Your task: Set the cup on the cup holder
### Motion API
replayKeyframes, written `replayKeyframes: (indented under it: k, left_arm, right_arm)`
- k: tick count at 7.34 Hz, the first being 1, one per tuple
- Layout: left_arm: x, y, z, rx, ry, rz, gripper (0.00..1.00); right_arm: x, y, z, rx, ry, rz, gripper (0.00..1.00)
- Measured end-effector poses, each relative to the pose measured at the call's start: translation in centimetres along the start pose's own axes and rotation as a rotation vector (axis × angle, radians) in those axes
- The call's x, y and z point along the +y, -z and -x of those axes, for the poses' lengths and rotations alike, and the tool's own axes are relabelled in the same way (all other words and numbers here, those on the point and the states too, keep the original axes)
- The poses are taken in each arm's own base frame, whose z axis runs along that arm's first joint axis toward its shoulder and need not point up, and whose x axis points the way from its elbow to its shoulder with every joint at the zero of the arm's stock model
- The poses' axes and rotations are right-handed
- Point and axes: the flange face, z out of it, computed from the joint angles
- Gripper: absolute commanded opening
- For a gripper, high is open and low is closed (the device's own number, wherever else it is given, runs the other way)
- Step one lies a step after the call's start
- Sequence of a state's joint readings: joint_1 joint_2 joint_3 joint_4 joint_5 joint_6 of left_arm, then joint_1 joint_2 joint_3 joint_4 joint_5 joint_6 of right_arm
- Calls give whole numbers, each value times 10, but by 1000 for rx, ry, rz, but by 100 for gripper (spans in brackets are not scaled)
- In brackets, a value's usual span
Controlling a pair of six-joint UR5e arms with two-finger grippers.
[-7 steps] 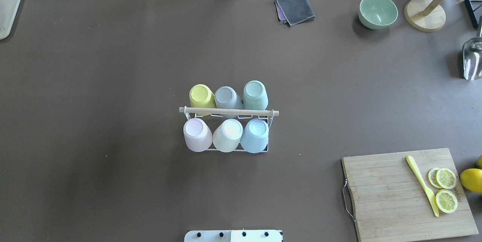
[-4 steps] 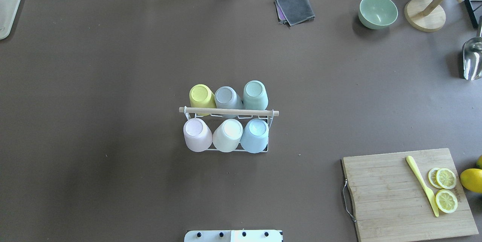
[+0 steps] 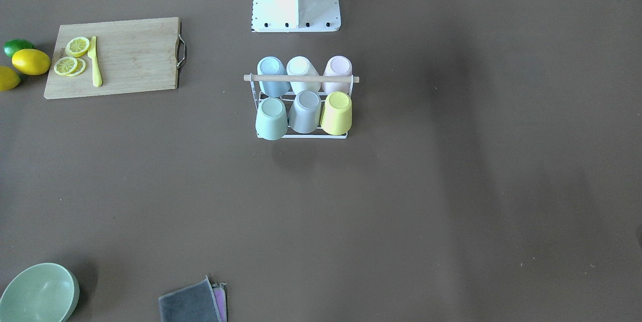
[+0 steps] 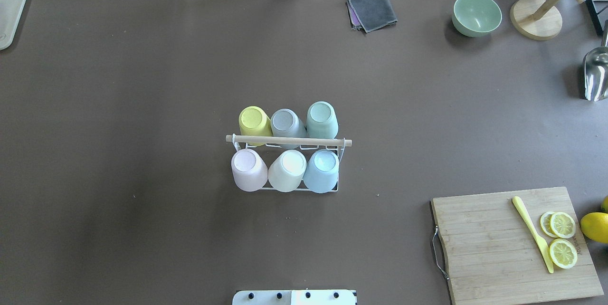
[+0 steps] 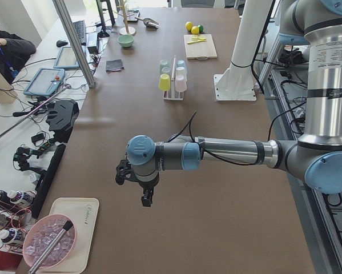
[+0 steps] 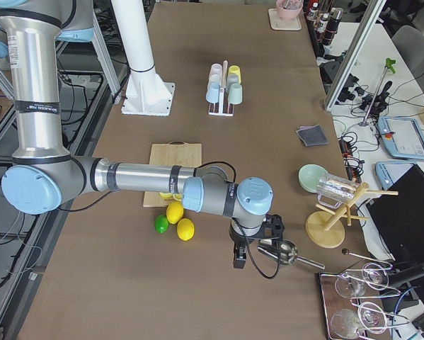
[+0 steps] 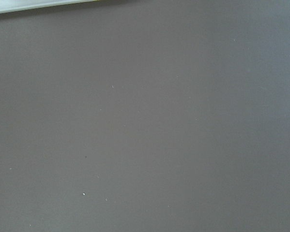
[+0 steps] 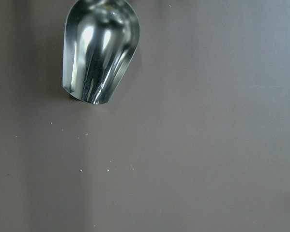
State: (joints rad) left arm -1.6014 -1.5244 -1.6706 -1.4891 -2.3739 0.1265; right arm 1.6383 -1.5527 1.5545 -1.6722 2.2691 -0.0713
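Note:
The white wire cup holder (image 4: 338,186) with a wooden rod (image 4: 289,140) stands mid-table, also in the front view (image 3: 301,78). Several cups sit upside down on its pegs: yellow (image 4: 254,122), grey (image 4: 286,123) and green (image 4: 321,119) in the far row, pink (image 4: 247,168), cream (image 4: 288,169) and blue (image 4: 322,169) in the near row. My left gripper (image 5: 145,200) shows only in the exterior left view, far from the rack near the table's left end. My right gripper (image 6: 238,261) shows only in the exterior right view, near the right end. I cannot tell if either is open.
A cutting board (image 4: 494,248) with lemon slices and a yellow knife lies near right. A green bowl (image 4: 476,14), grey cloth (image 4: 372,9), wooden stand (image 4: 536,17) and metal scoop (image 8: 99,53) are far right. A tray (image 4: 9,15) sits far left.

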Motion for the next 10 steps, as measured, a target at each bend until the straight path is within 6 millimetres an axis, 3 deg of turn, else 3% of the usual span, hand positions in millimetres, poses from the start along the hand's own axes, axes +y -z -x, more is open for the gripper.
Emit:
replayKeyframes:
  k: [4,10]
  left_arm:
    - [1,-1,1,1,4,3,98]
    - [0,-1,1,1,3,1,98]
  right_arm:
    - [-3,4,4,-11,-57,-11,100]
    - [-1,9,8,-11,-11,-21,100]
